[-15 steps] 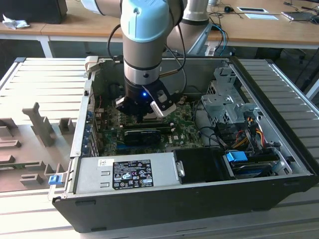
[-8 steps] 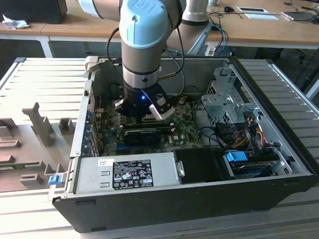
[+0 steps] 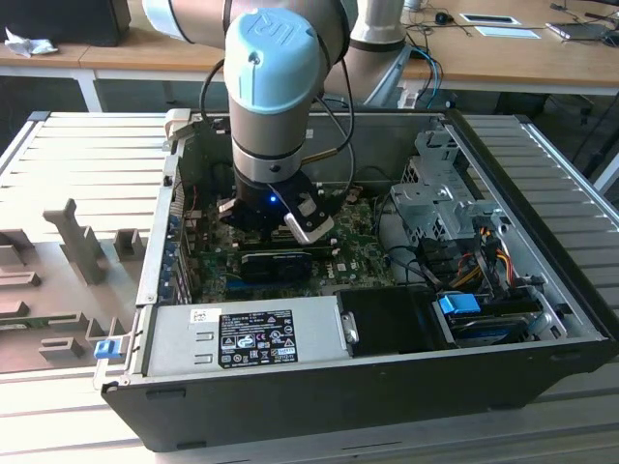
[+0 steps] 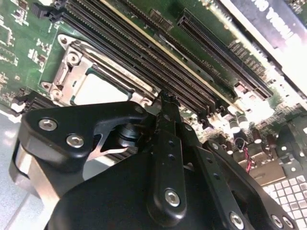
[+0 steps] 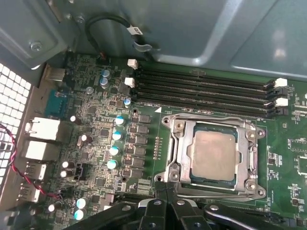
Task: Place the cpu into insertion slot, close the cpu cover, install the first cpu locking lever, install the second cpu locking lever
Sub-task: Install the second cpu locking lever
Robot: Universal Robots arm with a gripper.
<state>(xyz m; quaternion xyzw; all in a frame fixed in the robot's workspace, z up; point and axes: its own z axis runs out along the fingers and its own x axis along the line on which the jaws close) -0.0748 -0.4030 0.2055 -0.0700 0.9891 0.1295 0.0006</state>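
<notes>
Silver-grey cpu (image 5: 212,152) seated in socket, cpu cover (image 5: 249,158) down | light, rigid, fragile; handle by edges | gripper (image 5: 166,188) fingertips pressed together, holding nothing

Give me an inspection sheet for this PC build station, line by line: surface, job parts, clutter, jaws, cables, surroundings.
Surface: green motherboard inside the open computer case, which lies on a slatted grey table.
Job's things: cpu lies flat in the socket; cpu cover is down around it.
Clutter: grey fixture blocks on the table at the exterior view's left.
Grippers: gripper hovers at the socket's edge, jaws together, holding nothing.
Cables: black looped cable above the memory slots; red and black wires by the rear ports.
Surroundings: wooden desks behind.
</notes>
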